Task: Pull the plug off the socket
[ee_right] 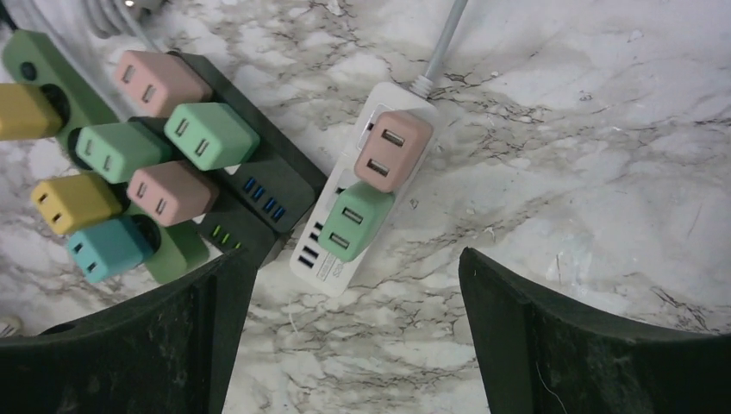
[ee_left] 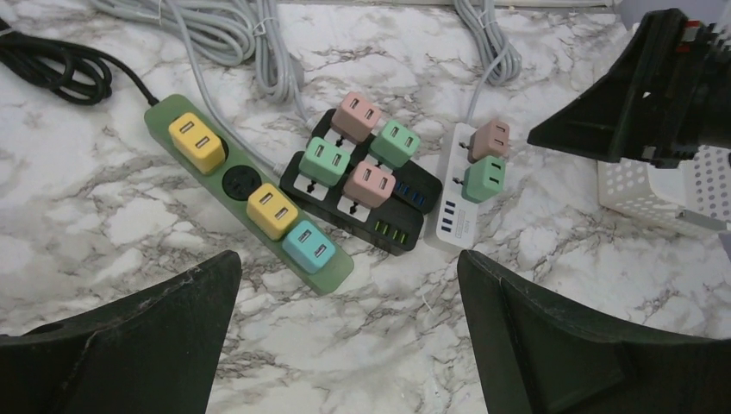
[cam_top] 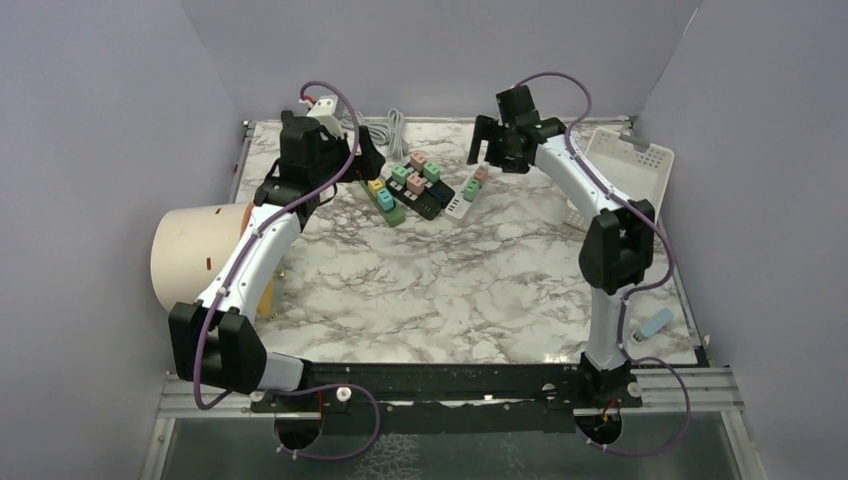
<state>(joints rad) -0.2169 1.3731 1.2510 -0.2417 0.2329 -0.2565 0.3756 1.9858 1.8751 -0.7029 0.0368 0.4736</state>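
Note:
Four power strips lie side by side at the back of the table. A green strip carries two yellow plugs and a blue plug. Two black strips each carry a pink and a green plug. A white strip carries a pink plug and a green plug. My left gripper is open and empty, above the table just in front of the green strip. My right gripper is open and empty, above the white strip's near end.
A white perforated basket stands at the back right. Coiled grey cables and a black cable lie behind the strips. A tan cylinder sits at the left edge. A small blue object lies at the right front.

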